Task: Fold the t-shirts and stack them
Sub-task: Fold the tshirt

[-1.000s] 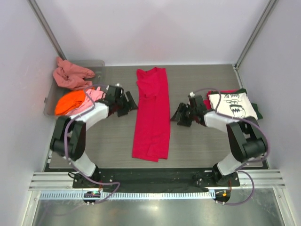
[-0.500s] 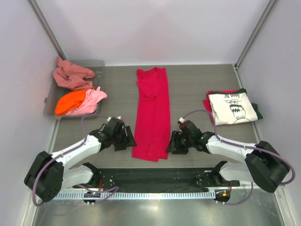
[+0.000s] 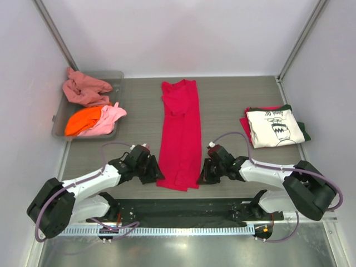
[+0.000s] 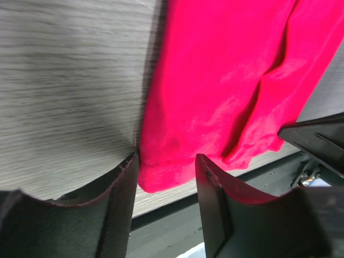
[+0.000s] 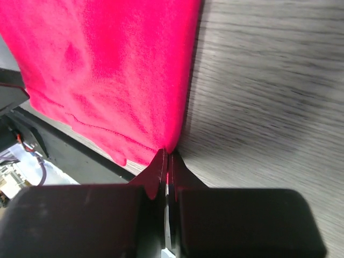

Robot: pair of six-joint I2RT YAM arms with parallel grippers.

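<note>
A crimson-red t-shirt [image 3: 179, 133] lies folded into a long strip down the middle of the table. My left gripper [image 3: 157, 175] is at its near left corner. In the left wrist view the gripper [image 4: 164, 158] is open, its fingers either side of that corner of the shirt [image 4: 226, 80]. My right gripper [image 3: 201, 178] is at the near right corner. In the right wrist view the gripper [image 5: 166, 153] is shut on the shirt's edge [image 5: 107, 70]. A folded cream t-shirt [image 3: 275, 127] with dark print tops a stack at the right, with dark green [image 3: 303, 132] showing beneath it.
A clear grey bin [image 3: 58, 119] at the back left holds salmon-pink [image 3: 83, 89], orange [image 3: 82, 119] and light pink [image 3: 108, 117] shirts. The table's near edge, a dark strip [image 3: 178, 206], runs just to the near side of both grippers. White walls close in the sides.
Both arms have swung from mid-table to the near end of the red shirt. The right gripper has shut on its corner. The left gripper's fingers have narrowed around the other corner.
</note>
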